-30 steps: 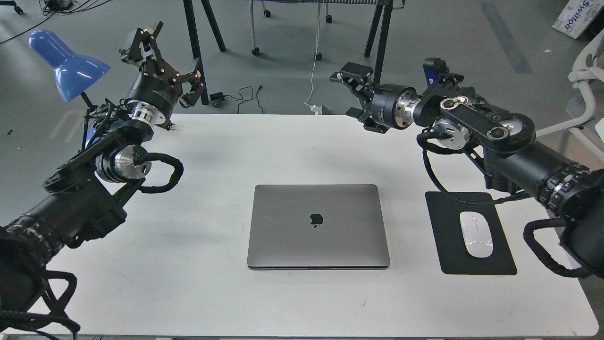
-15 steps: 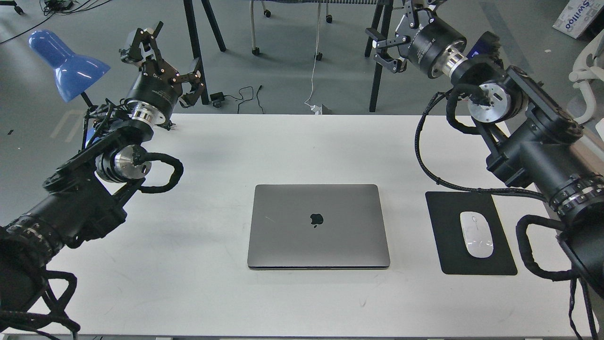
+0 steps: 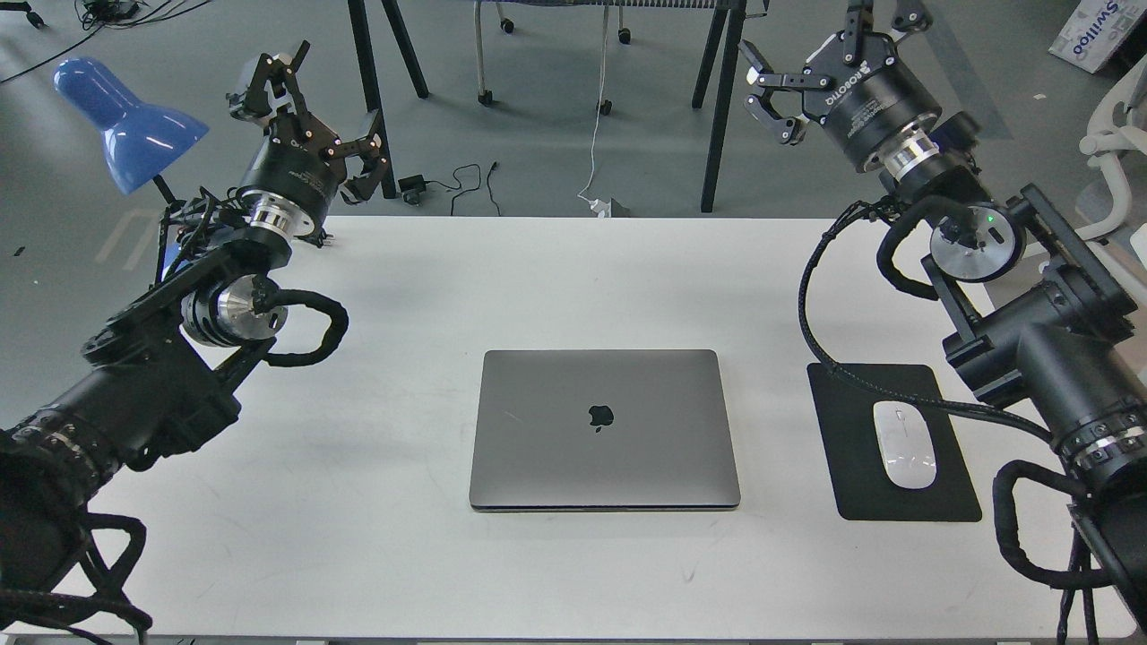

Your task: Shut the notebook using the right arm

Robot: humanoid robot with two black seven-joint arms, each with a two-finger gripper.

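- The notebook (image 3: 605,430) lies shut and flat on the white table (image 3: 573,278), just below the centre of the frame, its space-grey lid up and its front edge toward the bottom of the picture.
- A dark apple logo sits in the middle of that lid; no other writing shows on it.
- The right arm (image 3: 1030,340) enters from the lower right and rises to the upper right of the frame, with a black ribbed cable looping beside it and a small green light on its silver wrist joint.
- The right gripper (image 3: 829,49) is at the top right, over the floor beyond the table's far edge, well apart from the notebook. Its fingers are spread wide and hold nothing.
- White letters on its black body read "ROBOTIQ"; smaller lines beneath are too small to read.
- The left gripper (image 3: 309,112) stands in the upper left, beside the blue lamp (image 3: 125,121), its fingers likewise apart and empty. The lettering on its body is too small to read.
- A black mouse pad (image 3: 851,466) lies right of the notebook, carrying a white mouse (image 3: 905,443).
- A box (image 3: 1098,31) in the top right corner bears blue letters, partly cut off.
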